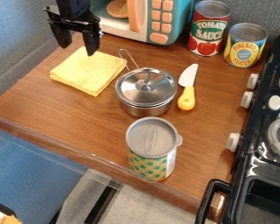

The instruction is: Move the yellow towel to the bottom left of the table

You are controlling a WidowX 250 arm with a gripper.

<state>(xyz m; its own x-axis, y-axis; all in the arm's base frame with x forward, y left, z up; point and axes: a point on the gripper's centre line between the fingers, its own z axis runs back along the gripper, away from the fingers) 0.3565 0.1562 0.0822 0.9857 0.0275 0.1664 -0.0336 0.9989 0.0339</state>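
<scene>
Yellow and folded into a flat, layered square, the towel (89, 72) is laid on the bench (66, 113) in the camera view, perhaps so that a loose edge can be pinched. The claw (77, 50) is pointed down at its rear part, with the two fingers well spread and nothing held between them. That pose can be read as readiness for a grasp: cloth might be gathered once the fingers are lowered and closed. Whether the towel is being touched cannot be told.

Behind the claw and to its right, the microwave (159, 26) is stood, with the red can (210, 28) and the yellow can (246, 46) farther right, presumably so that the working area is left usable. Rightward of the claw and nearer the camera, the pot (146, 94) is placed just beside the towel, and the knife (187, 94) is laid past it. The spotted can (151, 151) is stood farther toward the camera.

As for the towel, it is found beneath the claw and mostly on its camera side. The goal corner is judged to lie nearer the camera and left of the claw, so a lift away from the pot is called for, lest that be nudged.
</scene>
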